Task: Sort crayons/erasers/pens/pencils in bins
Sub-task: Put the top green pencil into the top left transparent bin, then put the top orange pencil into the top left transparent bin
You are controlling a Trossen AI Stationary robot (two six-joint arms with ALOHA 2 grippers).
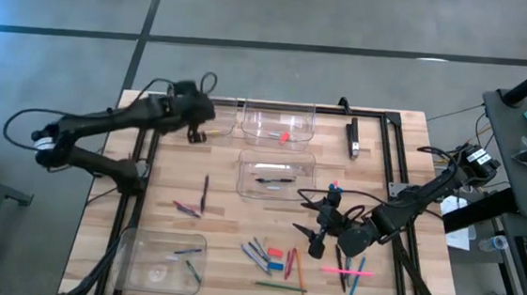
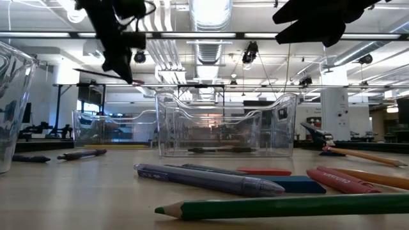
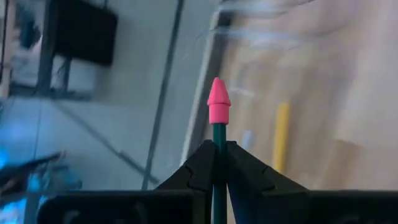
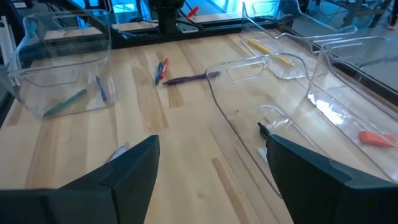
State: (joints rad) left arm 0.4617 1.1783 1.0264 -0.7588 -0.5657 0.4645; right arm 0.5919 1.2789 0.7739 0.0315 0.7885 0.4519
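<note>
Gripping a green pencil (image 3: 218, 140) with a pink eraser cap, the left gripper (image 1: 196, 133) hangs above the far left part of the table (image 1: 221, 210), just beside the far-left bin (image 1: 221, 116); its dark fingers (image 3: 249, 177) are pinched tight on the shaft, and a yellow pencil (image 3: 281, 134) lies below it.

In the near-left bin (image 1: 156, 257) lie a green stick (image 4: 65, 102) and a bluish one. On the bare wood between that bin and the left arm rest a dark purple pen (image 1: 204, 193) and a pair of short red and blue crayons (image 1: 184, 208).

At the far middle, a clear bin (image 1: 278, 122) holds a red-pink eraser (image 1: 284, 137). The bin (image 1: 275, 175) just nearer than it holds a slim dark pen (image 1: 273, 180).

Toward the near middle lies a loose scatter: grey-purple pens (image 2: 211, 179), a red eraser (image 2: 263, 171), a blue eraser (image 2: 300, 185), a long green stick (image 2: 287, 206), and orange and pink pencils (image 1: 346, 271).

The right gripper (image 1: 318, 232) hovers over the far edge of that scatter, its fingers (image 4: 134, 165) spread wide with nothing between them. A black oblong block (image 1: 353, 139) sits at the far right.
</note>
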